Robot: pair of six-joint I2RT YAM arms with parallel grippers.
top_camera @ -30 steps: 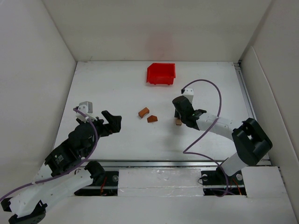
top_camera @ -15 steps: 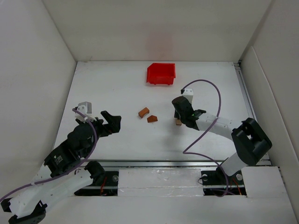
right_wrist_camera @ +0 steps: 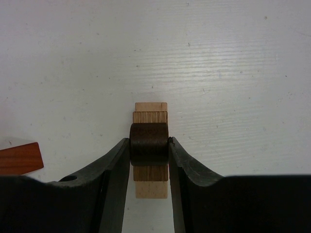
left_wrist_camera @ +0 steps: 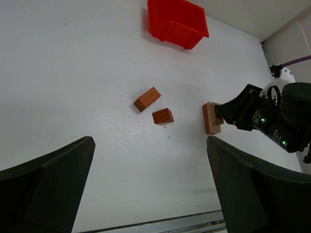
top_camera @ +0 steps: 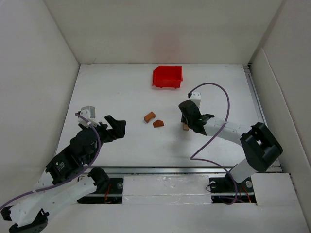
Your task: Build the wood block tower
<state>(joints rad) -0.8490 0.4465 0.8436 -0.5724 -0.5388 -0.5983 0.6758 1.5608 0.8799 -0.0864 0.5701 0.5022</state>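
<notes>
Right wrist view: my right hand is clamped on a dark brown block on top of the tan ones, one finger on each side, pads tight against the wood. The bottom tan block lies on the desk w/ its long axis pointing away from me. Its far end sticks out past my fingertips and its near end shows below them. The bit directly btwn the fingers looks v. dark and rounded. That's the dark brown block, on top of the tan ones. At the left edge of this view is a sliver of the dark reddish-brown block, apart from my fingers.

Top view: my right hand is right of centre on the desk, w/ the tan blocks under it. The orange-brown block and the dark reddish-brown block sit just beside each other near mid-desk, not touching, to the left of the tan ones. Both lie separately on the desk. The red bin is at the far side, well apart from the blocks.

My left hand is at the left side, fingers spread wide, gripping nothing. It points toward the two loose blocks but is well short of them. Left wrist view agrees: both fingers frame the picture w/ bare desk btwn them, blocks and bin farther off.
</notes>
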